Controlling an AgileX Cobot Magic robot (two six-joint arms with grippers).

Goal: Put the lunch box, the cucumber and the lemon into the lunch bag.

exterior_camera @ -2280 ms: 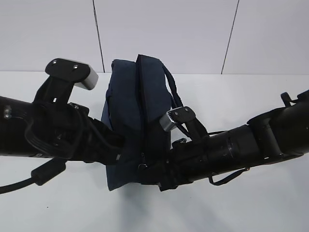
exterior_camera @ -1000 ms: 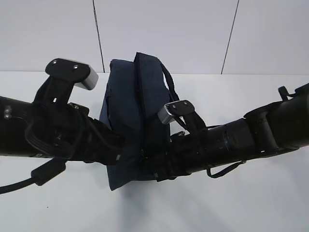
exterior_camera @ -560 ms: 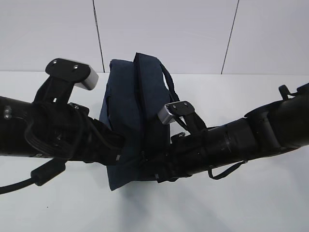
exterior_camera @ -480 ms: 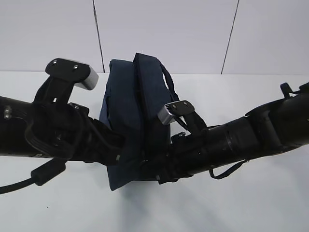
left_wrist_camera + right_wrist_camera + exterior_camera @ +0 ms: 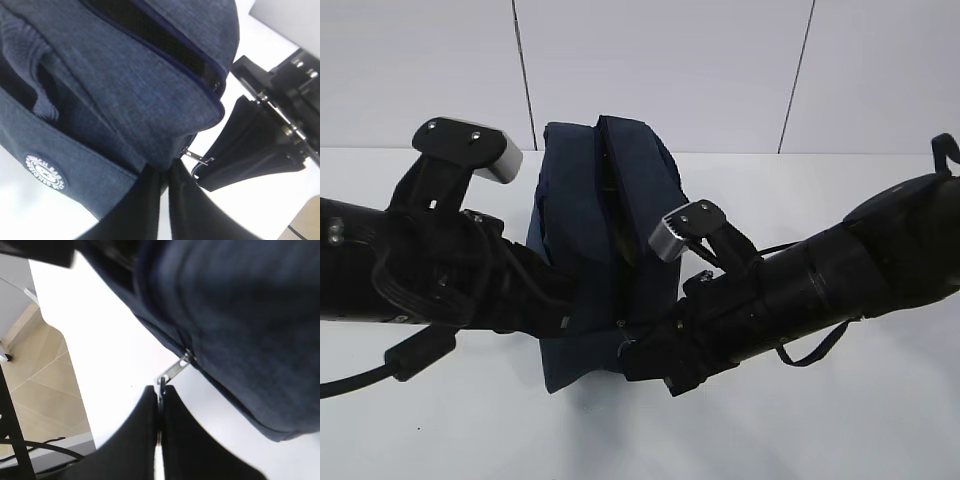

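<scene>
The dark navy lunch bag (image 5: pixel 575 215) stands upright on the middle of the table, its zipper running over the top and down the front. My left gripper (image 5: pixel 165 170) is shut on the fabric at the bag's lower front corner. My right gripper (image 5: pixel 160 388) is shut on the ring of the metal zipper pull (image 5: pixel 176 369), low on the bag's front, next to the left fingers. In the exterior view both arms meet at the foot of the bag, and the right gripper (image 5: pixel 632 350) is mostly lost in black. The lunch box, the cucumber and the lemon are out of view.
The white table (image 5: pixel 840 420) stretches to either side of the bag and ends at a pale wall behind. The right wrist view shows the table's edge with tiled floor (image 5: pixel 45 370) beyond it. A round white logo patch (image 5: pixel 46 171) marks the bag's side.
The right arm has swung, its forearm rising on the right and its gripper moving a little with the zipper pull. The bag's top has leaned slightly left. The left arm has stayed put.
</scene>
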